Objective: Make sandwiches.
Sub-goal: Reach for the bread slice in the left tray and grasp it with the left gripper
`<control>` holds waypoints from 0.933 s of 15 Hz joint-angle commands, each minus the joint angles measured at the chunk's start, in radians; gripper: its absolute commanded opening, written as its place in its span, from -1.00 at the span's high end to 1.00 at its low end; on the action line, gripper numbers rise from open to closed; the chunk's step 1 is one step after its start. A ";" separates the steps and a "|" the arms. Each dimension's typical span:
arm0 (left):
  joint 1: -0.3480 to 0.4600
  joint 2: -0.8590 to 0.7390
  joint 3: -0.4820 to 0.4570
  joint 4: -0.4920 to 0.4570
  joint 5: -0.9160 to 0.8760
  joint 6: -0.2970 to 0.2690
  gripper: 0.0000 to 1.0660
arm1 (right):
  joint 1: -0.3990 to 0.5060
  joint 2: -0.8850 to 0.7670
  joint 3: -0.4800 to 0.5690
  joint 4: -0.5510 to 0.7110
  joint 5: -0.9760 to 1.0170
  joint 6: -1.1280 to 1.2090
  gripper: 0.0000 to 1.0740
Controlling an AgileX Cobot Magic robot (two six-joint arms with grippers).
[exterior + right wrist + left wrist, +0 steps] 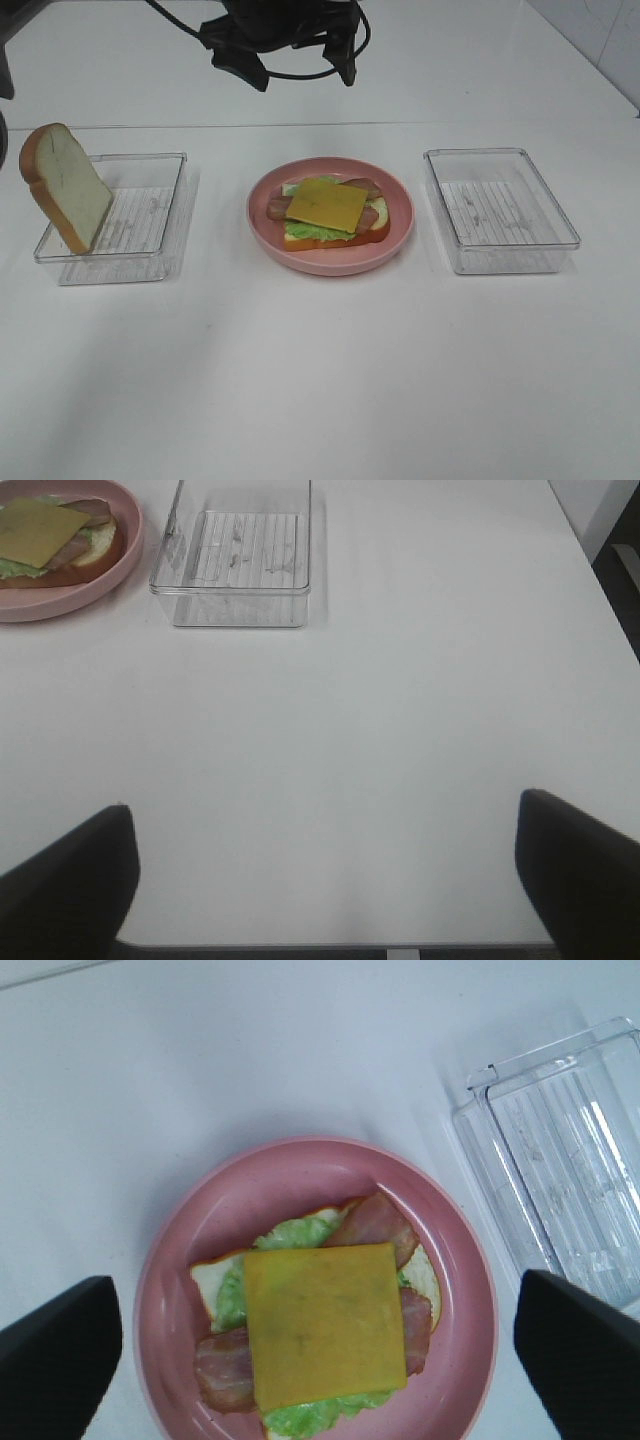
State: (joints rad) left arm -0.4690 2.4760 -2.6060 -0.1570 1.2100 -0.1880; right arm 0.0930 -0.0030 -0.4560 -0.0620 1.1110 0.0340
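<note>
Left jaws point(320, 1350) wide apart, sandwich point(325, 1335) btwn, below, untouched

Pink plate point(262, 222), 2 clear trays point(150, 262) point(500, 205), white table point(320, 380)

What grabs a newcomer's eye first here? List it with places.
The pink plate in the middle of the table, holding an open sandwich topped by a yellow cheese slice over bacon and lettuce. Next, the bread slice leaning upright in the clear tray on the left; the matching tray on the right looks empty.
</note>
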 commanded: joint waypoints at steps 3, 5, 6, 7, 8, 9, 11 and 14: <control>0.044 -0.125 0.106 0.021 0.107 0.002 -0.90 | -0.007 -0.030 0.004 -0.003 -0.011 -0.012 -0.84; 0.100 -0.227 0.240 0.024 0.107 0.009 -0.90 | -0.007 -0.030 0.004 -0.003 -0.011 -0.012 -0.84; 0.124 -0.268 0.298 0.028 0.107 0.022 -0.90 | -0.007 -0.030 0.004 -0.003 -0.011 -0.012 -0.84; 0.142 -0.314 0.357 0.039 0.107 0.032 -0.90 | -0.007 -0.030 0.004 -0.003 -0.011 -0.012 -0.84; 0.152 -0.337 0.386 0.049 0.107 0.034 -0.90 | -0.007 -0.030 0.004 -0.003 -0.011 -0.012 -0.84; 0.169 -0.375 0.441 0.068 0.107 0.044 -0.90 | -0.007 -0.030 0.004 -0.003 -0.011 -0.012 -0.84; 0.223 -0.457 0.540 0.114 0.107 0.046 -0.90 | -0.007 -0.030 0.004 -0.003 -0.011 -0.012 -0.84; 0.305 -0.525 0.629 0.124 0.107 0.055 -0.90 | -0.007 -0.030 0.004 -0.003 -0.011 -0.012 -0.84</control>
State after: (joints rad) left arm -0.1700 1.9620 -1.9850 -0.0370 1.2190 -0.1380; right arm 0.0930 -0.0030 -0.4560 -0.0620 1.1110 0.0340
